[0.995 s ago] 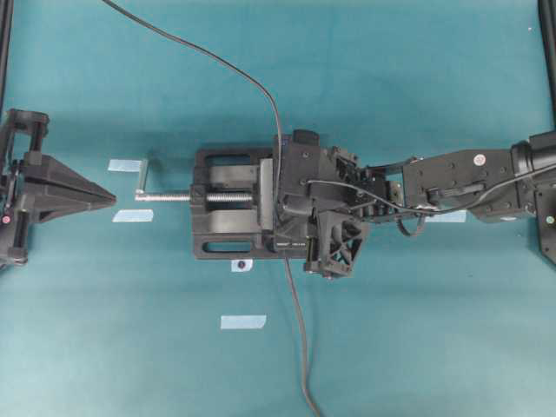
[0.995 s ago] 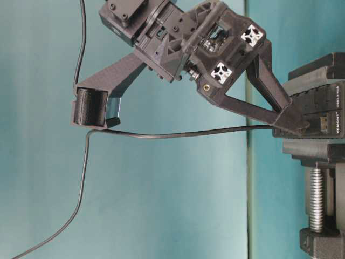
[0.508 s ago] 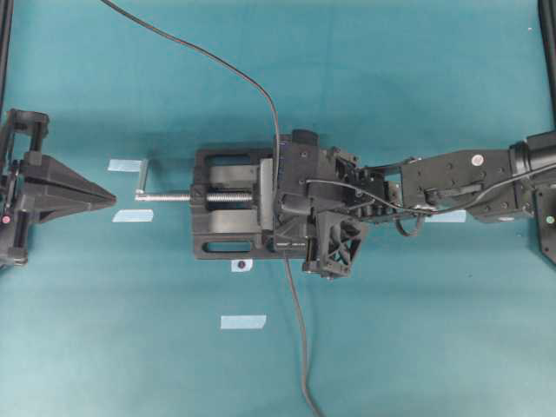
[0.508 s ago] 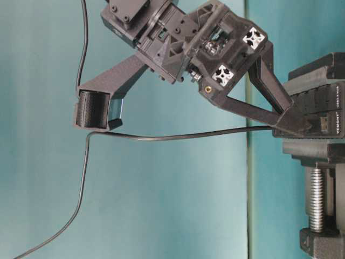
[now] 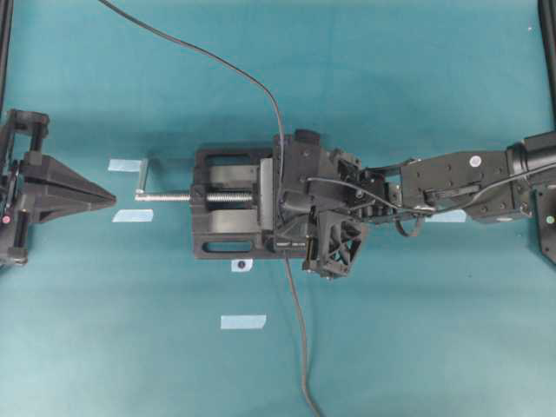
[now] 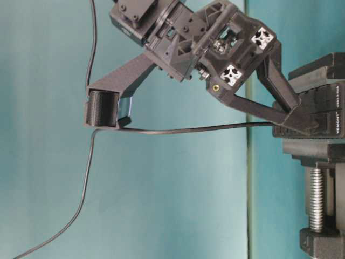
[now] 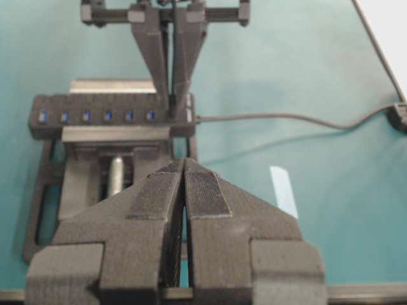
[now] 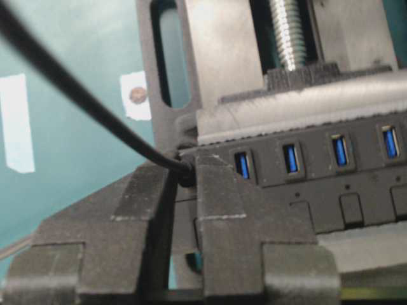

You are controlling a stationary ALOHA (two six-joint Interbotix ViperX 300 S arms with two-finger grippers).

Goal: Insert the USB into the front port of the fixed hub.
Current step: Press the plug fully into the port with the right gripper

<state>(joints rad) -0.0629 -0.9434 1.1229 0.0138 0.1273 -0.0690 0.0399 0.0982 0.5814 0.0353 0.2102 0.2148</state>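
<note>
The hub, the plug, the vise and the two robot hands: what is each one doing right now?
fixed hub: clamped in the vise, blue ports showing.
USB: pinched in the right gripper at the hub's end port; how far in, cannot tell.
vise: closed on the hub.
right gripper: shut on the USB.
left gripper: shut, empty, away from the hub.

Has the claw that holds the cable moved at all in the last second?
Yes, a little. In the table-level view the right gripper has tilted and crept right, further over the fixed hub, which stays put in the vise.
</note>
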